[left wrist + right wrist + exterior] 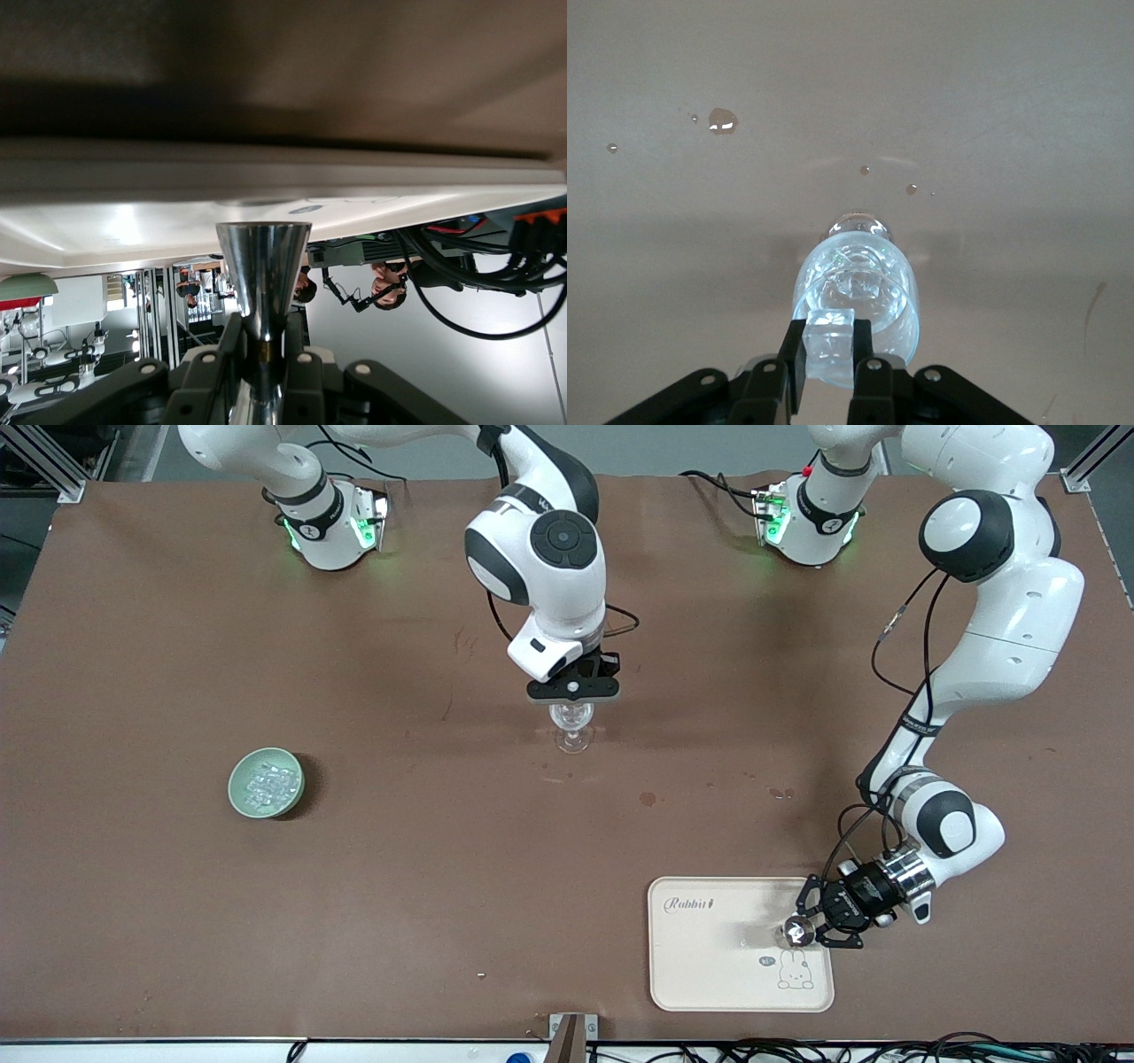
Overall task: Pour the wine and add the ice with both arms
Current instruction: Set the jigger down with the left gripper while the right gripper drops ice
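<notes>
— Jaws of our right gripper (829,354) are shut on one ice cube (830,334), directly over the glass (572,724), so we judge it can fall straight in.

— And our left gripper (819,926)?

— Closed on a shiny metal piece (263,266), held upright over the tray (709,974); perhaps a wine pourer, we cannot tell. Other ice (268,781) waits in the bowl (241,795), toward the right arm's end.
</notes>
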Available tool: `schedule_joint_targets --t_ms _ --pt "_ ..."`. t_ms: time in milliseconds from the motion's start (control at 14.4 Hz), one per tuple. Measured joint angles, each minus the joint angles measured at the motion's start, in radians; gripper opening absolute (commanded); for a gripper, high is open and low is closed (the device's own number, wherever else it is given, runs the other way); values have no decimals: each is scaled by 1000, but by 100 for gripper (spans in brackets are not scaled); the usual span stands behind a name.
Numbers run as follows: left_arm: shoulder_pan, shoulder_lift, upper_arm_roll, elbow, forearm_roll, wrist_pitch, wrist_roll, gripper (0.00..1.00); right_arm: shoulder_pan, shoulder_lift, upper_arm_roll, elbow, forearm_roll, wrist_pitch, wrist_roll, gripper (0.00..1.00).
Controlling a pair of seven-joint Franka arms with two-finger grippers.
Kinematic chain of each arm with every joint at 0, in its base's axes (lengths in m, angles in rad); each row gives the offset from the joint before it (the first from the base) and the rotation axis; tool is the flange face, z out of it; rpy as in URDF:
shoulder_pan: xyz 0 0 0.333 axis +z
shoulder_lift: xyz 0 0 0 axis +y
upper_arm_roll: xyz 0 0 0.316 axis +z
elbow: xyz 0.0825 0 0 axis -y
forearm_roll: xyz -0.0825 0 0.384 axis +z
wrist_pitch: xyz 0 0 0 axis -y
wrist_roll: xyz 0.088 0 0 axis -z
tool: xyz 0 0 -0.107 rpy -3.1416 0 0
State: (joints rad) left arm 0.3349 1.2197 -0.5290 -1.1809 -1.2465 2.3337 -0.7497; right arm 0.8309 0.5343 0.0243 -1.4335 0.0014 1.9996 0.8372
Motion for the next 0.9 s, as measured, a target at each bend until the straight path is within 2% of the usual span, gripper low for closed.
schedule_joint_targets --t_ms 139,209,278,348,417,487,626,695,765,834,904 --pt "-1 7 0 0 -4 -13 0 7 1 1 0 0 0 -1 -1 17" --pt "0 10 0 0 -4 -16 0 11 1 1 0 0 0 -4 -1 21" --pt "-1 11 1 0 -4 -17 1 17 1 1 0 0 0 -10 -1 31" --pt "-1 11 1 0 -4 -18 2 24 1 1 0 -1 0 -13 -2 50" --pt "-1 11 1 0 -4 -18 2 28 1 1 0 -1 0 -15 -5 76" --pt "0 11 2 1 -4 -18 3 33 1 1 0 -1 0 -20 -9 90" --pt "0 11 9 5 -4 -18 4 41 1 1 0 -1 -1 -29 -12 99" --pt "2 10 15 8 -4 -19 4 52 1 1 0 -1 -1 -30 -14 99" --pt "3 9 22 10 -4 -20 4 79 1 1 0 -1 -1 -31 -16 100" --pt "4 6 28 12 5 -21 7 93 1 1 0 -1 -1 -31 -17 100" --pt "7 3 31 15 27 -21 8 93 1 1 0 -1 -1 -31 -17 100"
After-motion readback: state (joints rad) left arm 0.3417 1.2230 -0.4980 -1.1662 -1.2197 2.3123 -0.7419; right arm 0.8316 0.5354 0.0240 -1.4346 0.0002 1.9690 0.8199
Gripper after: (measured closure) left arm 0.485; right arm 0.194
